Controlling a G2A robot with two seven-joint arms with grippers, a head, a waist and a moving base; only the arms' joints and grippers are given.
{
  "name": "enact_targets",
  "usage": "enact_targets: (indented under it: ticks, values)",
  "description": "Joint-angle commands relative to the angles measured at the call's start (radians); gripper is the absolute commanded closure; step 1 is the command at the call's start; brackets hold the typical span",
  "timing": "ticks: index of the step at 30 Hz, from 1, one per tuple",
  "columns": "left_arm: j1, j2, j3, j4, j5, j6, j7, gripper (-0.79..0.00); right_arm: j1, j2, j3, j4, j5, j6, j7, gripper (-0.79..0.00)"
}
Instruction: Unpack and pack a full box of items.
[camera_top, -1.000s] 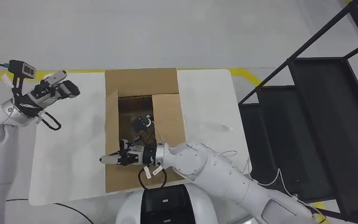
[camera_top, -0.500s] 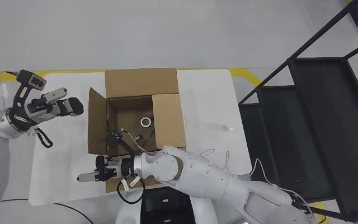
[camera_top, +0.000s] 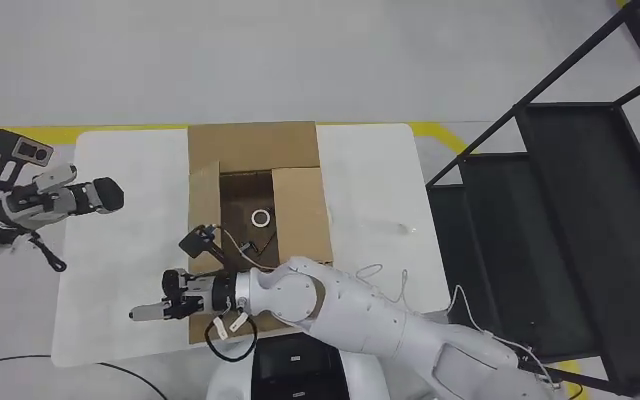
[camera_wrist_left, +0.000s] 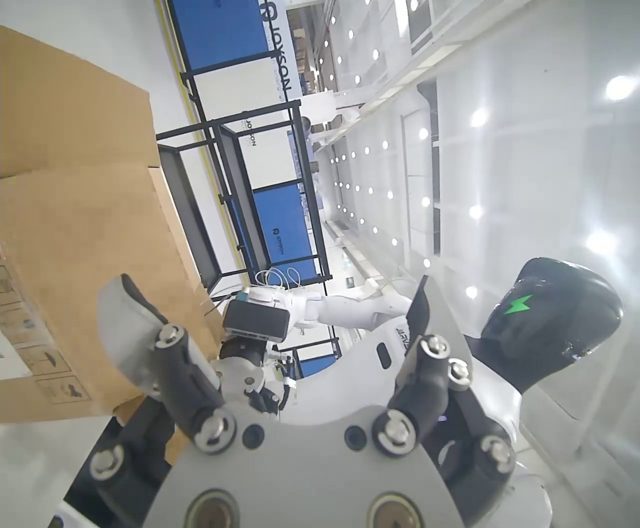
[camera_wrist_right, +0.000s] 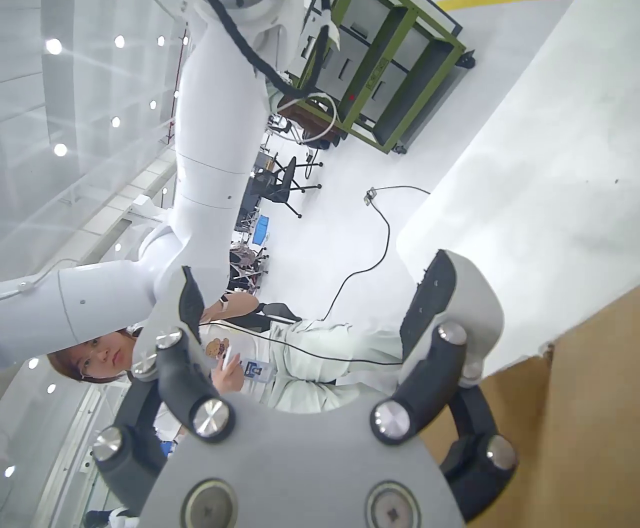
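A cardboard box (camera_top: 253, 147) is set in the middle of the white bench (camera_top: 370, 180), with its flaps folded open. A small white ring (camera_top: 262, 217) is seen lying inside it. The right jaws are held spread, with nothing in them, just beside the box's near left corner. The left jaws are also spread and bare, well apart from the box, at the bench's left edge.

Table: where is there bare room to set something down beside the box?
Widest: the table right of the box, up to its far edge, bar one small pale item. Also the strip between box and left claw. Crowded: the near edge, under the right claw and its arm.
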Motion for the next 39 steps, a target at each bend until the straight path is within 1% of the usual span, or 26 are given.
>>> enact_targets:
  ticks: [1, 4, 7, 10, 12, 14, 16, 18, 20, 25, 28, 33, 39]
  values:
    - [0.005, 0.0, -0.006, -0.004, -0.007, 0.003, 0.014, -0.785, -0.033, 0.023, 0.037, -0.062, -0.029, 0.006, 0.031, -0.785]
    - [0.017, 0.0, -0.012, -0.019, -0.018, 0.002, 0.038, -0.785, -0.113, 0.068, 0.11, -0.195, -0.078, 0.02, 0.1, -0.785]
    - [0.027, 0.001, -0.021, -0.027, -0.007, 0.002, 0.069, -0.785, -0.186, 0.1, 0.175, -0.306, -0.095, 0.028, 0.147, -0.785]
    - [0.041, 0.003, -0.028, -0.042, 0.023, 0.02, 0.105, -0.785, -0.264, 0.134, 0.267, -0.401, -0.14, 0.05, 0.174, -0.785]
    - [0.043, 0.006, -0.017, -0.052, 0.082, 0.034, 0.114, -0.785, -0.315, 0.154, 0.334, -0.442, -0.172, 0.09, 0.175, -0.785]
    - [0.036, 0.01, 0.019, -0.059, 0.158, 0.053, 0.089, -0.785, -0.359, 0.171, 0.405, -0.461, -0.206, 0.159, 0.185, -0.785]
    - [0.02, 0.013, 0.052, -0.056, 0.217, 0.053, 0.053, -0.785, -0.381, 0.179, 0.442, -0.47, -0.216, 0.201, 0.187, -0.785]
    - [0.005, 0.013, 0.077, -0.047, 0.238, 0.043, 0.03, -0.785, -0.381, 0.184, 0.463, -0.458, -0.251, 0.232, 0.189, -0.785]
    - [-0.014, 0.012, 0.103, -0.029, 0.226, 0.029, -0.013, -0.785, -0.373, 0.184, 0.466, -0.434, -0.253, 0.246, 0.185, -0.785]
    - [-0.06, 0.01, 0.143, 0.022, 0.189, 0.0, -0.068, -0.785, -0.32, 0.173, 0.438, -0.317, -0.273, 0.268, 0.139, -0.785]
    - [-0.087, 0.008, 0.161, 0.044, 0.164, -0.005, -0.091, -0.785, -0.293, 0.161, 0.403, -0.257, -0.237, 0.263, 0.111, -0.785]
    - [-0.13, 0.008, 0.176, 0.078, 0.135, -0.006, -0.111, -0.785, -0.246, 0.135, 0.339, -0.188, -0.135, 0.221, 0.077, -0.785]
    - [-0.167, 0.006, 0.175, 0.107, 0.054, 0.018, -0.12, -0.785, -0.183, 0.102, 0.252, -0.179, -0.087, 0.158, 0.051, -0.785]
